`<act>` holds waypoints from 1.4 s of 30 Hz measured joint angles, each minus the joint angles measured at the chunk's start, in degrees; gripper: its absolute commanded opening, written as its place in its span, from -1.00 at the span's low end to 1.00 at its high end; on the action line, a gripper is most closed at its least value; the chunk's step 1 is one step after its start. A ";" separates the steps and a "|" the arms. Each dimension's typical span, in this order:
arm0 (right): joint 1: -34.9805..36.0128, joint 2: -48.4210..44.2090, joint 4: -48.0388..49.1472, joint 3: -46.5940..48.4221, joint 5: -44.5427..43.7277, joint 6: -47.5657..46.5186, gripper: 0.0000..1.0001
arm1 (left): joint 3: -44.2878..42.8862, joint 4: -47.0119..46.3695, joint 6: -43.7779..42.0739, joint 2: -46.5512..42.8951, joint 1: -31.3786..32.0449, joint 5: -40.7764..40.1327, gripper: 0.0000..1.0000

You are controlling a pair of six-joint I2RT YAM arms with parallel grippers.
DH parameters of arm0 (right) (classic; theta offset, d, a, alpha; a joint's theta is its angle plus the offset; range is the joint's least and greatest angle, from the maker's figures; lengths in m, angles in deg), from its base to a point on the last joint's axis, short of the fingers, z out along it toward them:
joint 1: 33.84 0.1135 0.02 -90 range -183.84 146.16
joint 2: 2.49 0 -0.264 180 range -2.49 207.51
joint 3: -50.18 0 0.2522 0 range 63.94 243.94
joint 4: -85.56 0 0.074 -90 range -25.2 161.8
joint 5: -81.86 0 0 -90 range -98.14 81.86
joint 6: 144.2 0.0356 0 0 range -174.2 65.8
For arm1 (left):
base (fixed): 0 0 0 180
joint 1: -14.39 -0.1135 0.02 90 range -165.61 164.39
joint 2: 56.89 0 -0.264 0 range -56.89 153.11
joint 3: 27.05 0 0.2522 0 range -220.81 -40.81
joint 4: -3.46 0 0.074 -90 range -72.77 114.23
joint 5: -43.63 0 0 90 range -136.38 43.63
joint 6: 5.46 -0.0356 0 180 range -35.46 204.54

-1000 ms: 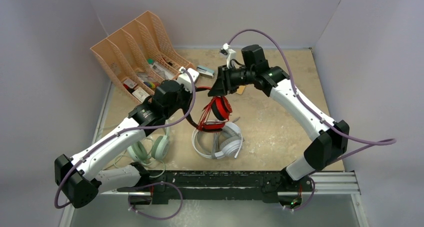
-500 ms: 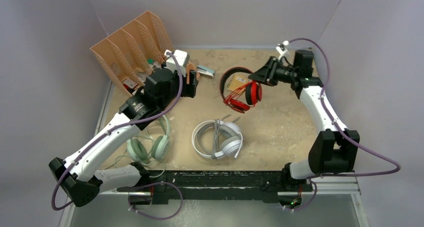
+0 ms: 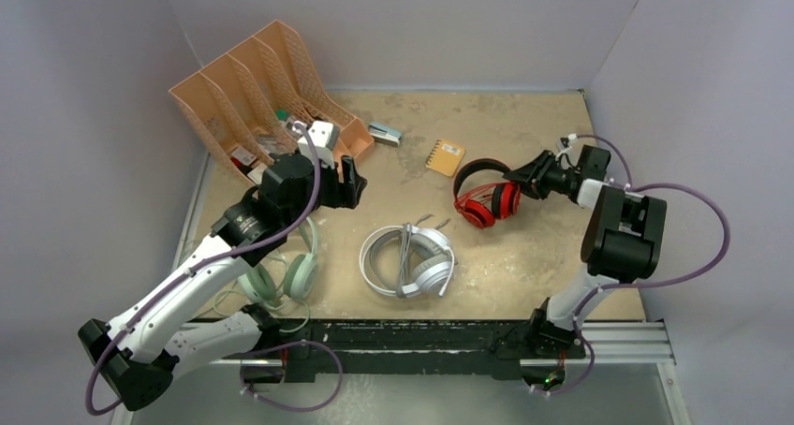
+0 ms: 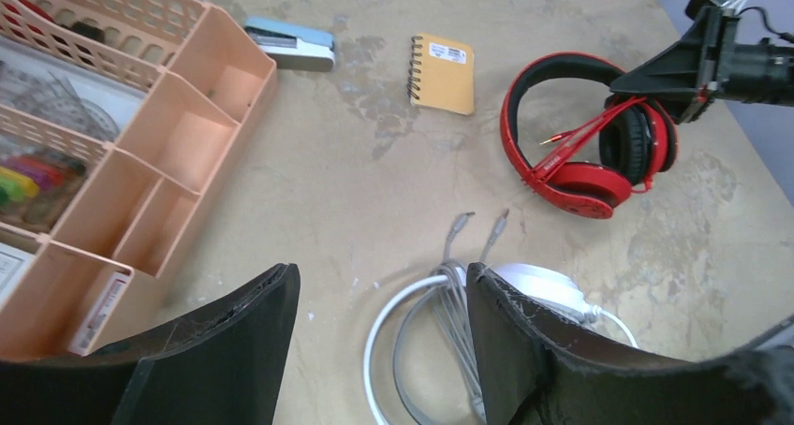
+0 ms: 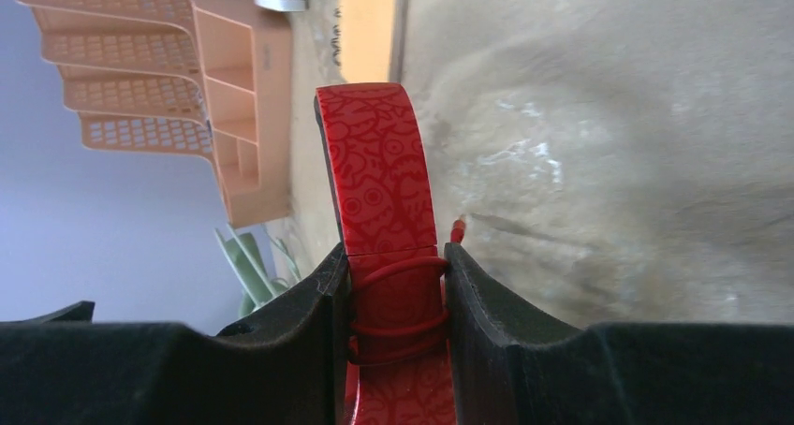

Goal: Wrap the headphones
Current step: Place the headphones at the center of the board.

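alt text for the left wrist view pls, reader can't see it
The left tool hangs open above a tan table, with white headphones and their grey cord just beneath it. Farther off, the right tool clamps red headphones; a yellow notepad, blue stapler and peach organizer sit beyond.
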 measured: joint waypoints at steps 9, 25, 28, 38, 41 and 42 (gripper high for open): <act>-4.17 5.46 2.80 -0.35 0.87 -5.70 -0.61 | 3.02 0.85 2.80 -5.05 0.00 1.68 0.23; -4.46 2.80 -3.08 -0.02 -10.01 -11.15 0.98 | 5.31 8.90 10.84 -5.97 -0.46 -7.67 0.28; -4.50 -0.52 -6.75 0.20 -15.34 -12.20 0.98 | 4.52 11.56 11.72 -5.42 -0.79 -9.25 0.32; -4.24 -15.15 -13.46 2.27 -31.52 -12.52 0.98 | 0.57 17.57 16.13 -6.47 -1.11 -15.13 0.31; -1.95 -19.06 -15.02 4.13 -34.36 -12.50 0.98 | -1.77 19.41 16.57 -7.37 -1.18 -16.52 0.31; -0.28 -20.00 -15.23 4.87 -35.04 -12.52 0.98 | -2.97 19.89 16.59 -7.67 -1.18 -16.94 0.32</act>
